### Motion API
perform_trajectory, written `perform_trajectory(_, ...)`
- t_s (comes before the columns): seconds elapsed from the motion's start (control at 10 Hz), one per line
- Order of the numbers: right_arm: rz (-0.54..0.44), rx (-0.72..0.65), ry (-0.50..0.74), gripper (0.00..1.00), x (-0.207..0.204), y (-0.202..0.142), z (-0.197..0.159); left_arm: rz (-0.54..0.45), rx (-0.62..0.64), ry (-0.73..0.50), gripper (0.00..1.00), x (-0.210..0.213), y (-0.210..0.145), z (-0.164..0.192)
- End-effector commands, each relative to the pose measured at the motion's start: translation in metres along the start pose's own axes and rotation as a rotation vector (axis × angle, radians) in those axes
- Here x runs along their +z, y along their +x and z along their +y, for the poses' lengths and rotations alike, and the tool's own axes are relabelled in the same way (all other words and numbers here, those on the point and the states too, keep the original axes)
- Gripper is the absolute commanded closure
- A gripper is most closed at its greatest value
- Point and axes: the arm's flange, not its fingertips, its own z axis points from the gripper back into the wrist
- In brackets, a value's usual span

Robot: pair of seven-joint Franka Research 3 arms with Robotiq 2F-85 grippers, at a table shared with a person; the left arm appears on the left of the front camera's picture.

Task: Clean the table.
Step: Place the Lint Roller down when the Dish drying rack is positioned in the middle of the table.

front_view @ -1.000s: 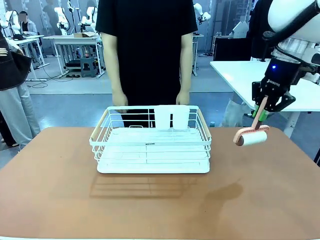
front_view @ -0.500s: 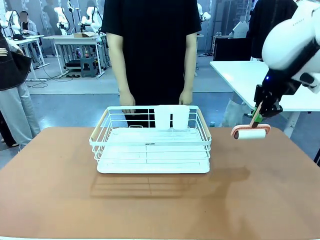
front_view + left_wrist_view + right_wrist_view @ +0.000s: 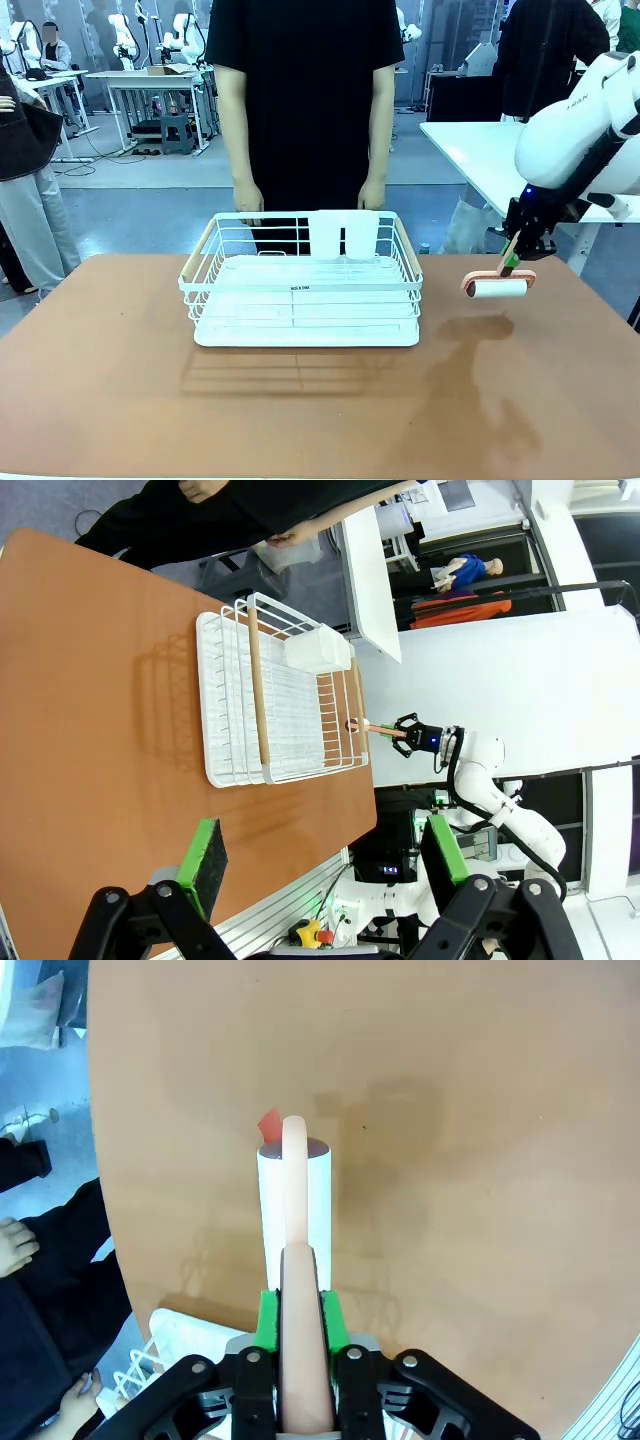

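White tables (image 3: 500, 150) (perhaps a lab)

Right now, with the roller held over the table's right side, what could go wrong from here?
The right gripper is shut on the lint roller only at its thin handle, so pressing down on the table might twist it in the pads. Sweeping toward the left could knock the white wire rack, which stands close by. The person's hands hang just behind that rack, so a long stroke may come near them.

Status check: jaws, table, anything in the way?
Right gripper shut on lint roller, above table. Left gripper open, empty. Wire rack sits mid-table; person's hands behind it.
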Motion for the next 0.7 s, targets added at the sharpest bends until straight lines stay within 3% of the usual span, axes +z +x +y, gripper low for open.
perform_trajectory(0.0, 0.016, -0.026, 0.029, 0.79, -0.007, -0.003, 0.004, -0.006, -0.007, -0.013, 0.00, 0.003, 0.000, -0.002)
perform_trajectory(0.4, 0.021, -0.035, 0.003, 0.79, -0.023, 0.003, 0.007, -0.006, -0.007, -0.013, 0.00, 0.003, 0.000, -0.002)
perform_trajectory(0.6, 0.016, -0.031, -0.013, 0.63, -0.027, 0.002, 0.007, -0.006, -0.007, -0.013, 0.00, 0.003, 0.000, -0.002)
